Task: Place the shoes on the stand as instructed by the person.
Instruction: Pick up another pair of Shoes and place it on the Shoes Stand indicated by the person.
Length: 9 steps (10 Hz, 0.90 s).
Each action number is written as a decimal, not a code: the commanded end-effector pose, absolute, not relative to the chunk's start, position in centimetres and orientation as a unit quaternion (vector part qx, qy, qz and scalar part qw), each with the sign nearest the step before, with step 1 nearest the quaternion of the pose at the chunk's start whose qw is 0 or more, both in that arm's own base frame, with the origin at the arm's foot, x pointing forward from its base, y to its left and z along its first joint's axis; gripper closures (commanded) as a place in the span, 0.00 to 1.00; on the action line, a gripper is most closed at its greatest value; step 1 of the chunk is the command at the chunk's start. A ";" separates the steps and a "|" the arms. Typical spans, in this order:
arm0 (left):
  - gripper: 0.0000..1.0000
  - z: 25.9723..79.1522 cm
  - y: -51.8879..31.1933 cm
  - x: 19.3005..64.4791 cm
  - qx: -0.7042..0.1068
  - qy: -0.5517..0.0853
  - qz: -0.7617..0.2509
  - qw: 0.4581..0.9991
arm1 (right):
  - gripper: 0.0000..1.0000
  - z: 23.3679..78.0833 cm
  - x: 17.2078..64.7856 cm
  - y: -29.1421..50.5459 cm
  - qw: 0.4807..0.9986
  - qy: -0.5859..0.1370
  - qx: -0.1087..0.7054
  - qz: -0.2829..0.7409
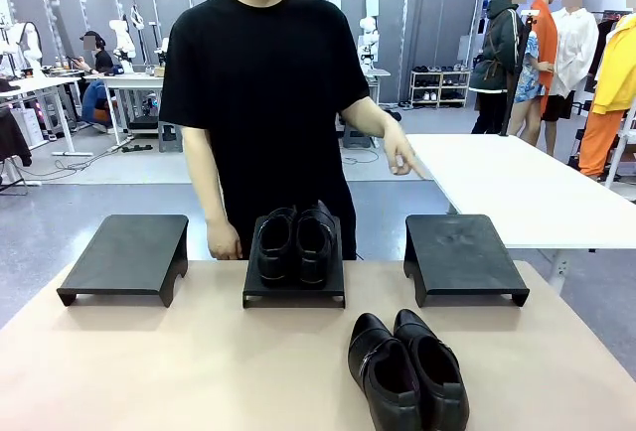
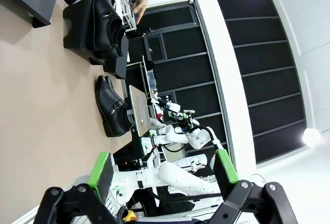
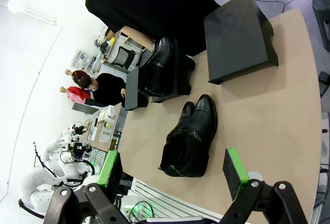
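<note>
Person (image 1: pixel 263 83) stands at far side of table (image 1: pixel 149 371). One hand (image 1: pixel 225 242) is down by the mid stand (image 1: pixel 294 290), other hand (image 1: pixel 402 158) out to the side, finger aimed down twd the R stand (image 1: pixel 464 252). L stand (image 1: pixel 124 252) sits in the same row. 1st pair (image 1: pixel 295 244) is on mid stand. 2nd pair (image 1: pixel 407 371) lies on the table at the near edge, between mid & R stands, toes twd person. L claw (image 2: pixel 162 172) is wide, nothing in it. R claw (image 3: pixel 172 175) is wide too, well apart from 2nd pair.

The front camera faced the person (image 1: pixel 263 83) across the counter (image 1: pixel 149 371), close; both rolled wrist cameras, farther back, shared its shoes (image 1: pixel 386 376).
</note>
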<state>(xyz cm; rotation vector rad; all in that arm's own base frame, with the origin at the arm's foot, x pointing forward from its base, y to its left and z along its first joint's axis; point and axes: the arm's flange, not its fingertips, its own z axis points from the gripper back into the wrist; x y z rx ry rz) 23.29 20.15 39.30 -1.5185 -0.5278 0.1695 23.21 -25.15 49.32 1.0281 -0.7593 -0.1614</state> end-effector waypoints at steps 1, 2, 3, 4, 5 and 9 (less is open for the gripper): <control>0.00 39.3 20.2 23.2 -0.684 -0.238 0.071 0.686 | 0.00 49.5 23.1 -25.2 0.795 -0.360 0.482 -0.075; 0.00 39.3 20.2 23.2 -0.684 -0.238 0.071 0.686 | 0.00 49.5 23.1 -25.2 0.795 -0.360 0.482 -0.075; 0.00 39.3 20.2 23.2 -0.684 -0.238 0.071 0.686 | 0.00 49.5 23.1 -25.2 0.795 -0.360 0.482 -0.075; 0.00 39.3 20.2 23.2 -0.684 -0.238 0.071 0.686 | 0.00 49.3 23.2 -25.2 0.800 -0.354 0.479 -0.075; 0.00 39.3 20.2 23.2 -0.684 -0.238 0.071 0.686 | 0.00 50.2 22.9 -25.2 0.803 -0.357 0.471 -0.073; 0.00 39.3 20.2 23.2 -0.684 -0.238 0.071 0.686 | 0.00 54.6 23.9 -23.4 0.850 -0.297 0.432 -0.045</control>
